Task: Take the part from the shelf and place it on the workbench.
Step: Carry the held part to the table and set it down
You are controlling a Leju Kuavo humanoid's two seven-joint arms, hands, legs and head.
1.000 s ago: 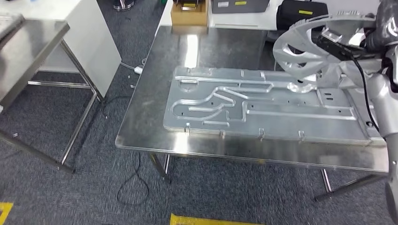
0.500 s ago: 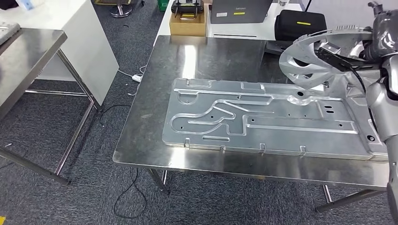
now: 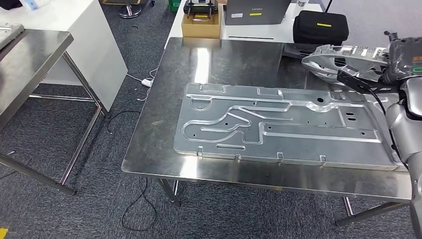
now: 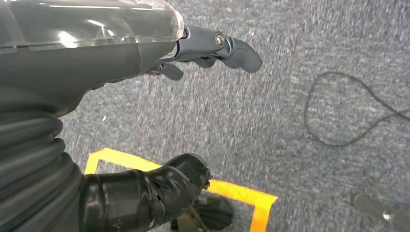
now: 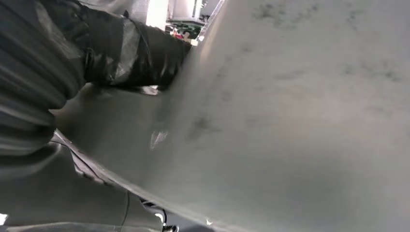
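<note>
The round silver metal part with ribs and open gaps is up in the air, tipped nearly flat. It hangs over the far right corner of the shiny steel workbench. It is not touching the top. The robot's right hand holds the part at its right edge. In the right wrist view the part's grey face is pressed close to the camera, and the hand's dark thumb lies tight against it. The other fingers are hidden behind the metal.

Just below the hand and the part lies a big flat silver metal plate with raised tracks and small holes. It lies flat on the workbench and reaches out to the left of the hand. A black cable runs down from the hand along the silver right arm.

Behind the hand, past the workbench, sit a black bag with a yellow tag, a grey laptop and a brown cardboard box.

Far to the left of the hand stands another steel table on the dark grey carpet.

The left hand hangs low over the carpet and holds nothing. Its fingers are a little bent and apart. Below it there is yellow tape on the floor, and a thin black wire lies in a loop nearby.
</note>
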